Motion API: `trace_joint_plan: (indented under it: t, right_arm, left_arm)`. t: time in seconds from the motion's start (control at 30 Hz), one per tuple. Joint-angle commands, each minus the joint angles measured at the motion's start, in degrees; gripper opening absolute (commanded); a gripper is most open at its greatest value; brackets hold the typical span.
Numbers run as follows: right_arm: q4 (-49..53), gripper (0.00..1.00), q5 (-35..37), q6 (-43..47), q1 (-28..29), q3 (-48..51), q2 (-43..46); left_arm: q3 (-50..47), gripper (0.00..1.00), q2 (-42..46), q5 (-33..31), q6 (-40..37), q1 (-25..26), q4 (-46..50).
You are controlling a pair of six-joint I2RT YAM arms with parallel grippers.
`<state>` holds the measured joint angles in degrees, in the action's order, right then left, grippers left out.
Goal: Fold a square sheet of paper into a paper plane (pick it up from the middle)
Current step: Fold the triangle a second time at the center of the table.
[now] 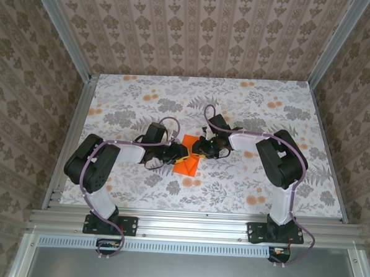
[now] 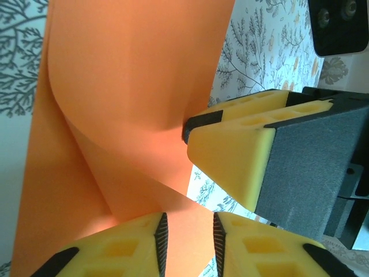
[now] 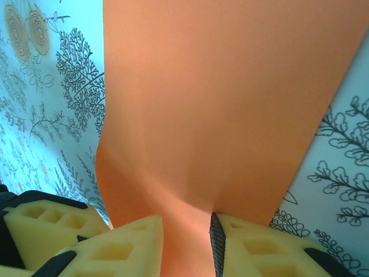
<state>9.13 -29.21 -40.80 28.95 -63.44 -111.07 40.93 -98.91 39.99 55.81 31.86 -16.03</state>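
Observation:
The square sheet of paper [image 1: 186, 165] is bright orange and lies buckled at the table's middle, between my two grippers. My left gripper [image 1: 180, 154] comes at it from the left and my right gripper [image 1: 201, 147] from the right, tips nearly meeting. In the left wrist view the paper [image 2: 127, 86] curves and twists upward, and the left gripper [image 2: 189, 231] has its jaws narrowly apart with orange paper spanning the gap. The right gripper's yellow fingers [image 2: 230, 156] touch the sheet's edge there. In the right wrist view the paper [image 3: 219, 86] humps up between the right gripper [image 3: 187, 222] pads.
The table [image 1: 267, 118] wears a cloth printed with grey leaves and pale orange flowers. Aluminium rails [image 1: 187, 224] run along the near edge, and patterned walls close in the left, back and right sides.

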Motion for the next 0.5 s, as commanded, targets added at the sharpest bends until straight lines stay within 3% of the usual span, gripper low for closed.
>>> trace_joint_plan:
  t: [0.0,0.47]
  right_arm:
    - [-0.7,0.29,-3.7,-0.4,-0.5,1.5,3.3]
    - [1.0,0.42,-8.1,4.5,-0.1,5.6,8.1]
  left_arm:
    - [1.3,0.26,-0.6,-1.6,0.4,0.4,0.3]
    - [1.7,0.23,-1.0,-2.2,-0.3,0.4,1.4]
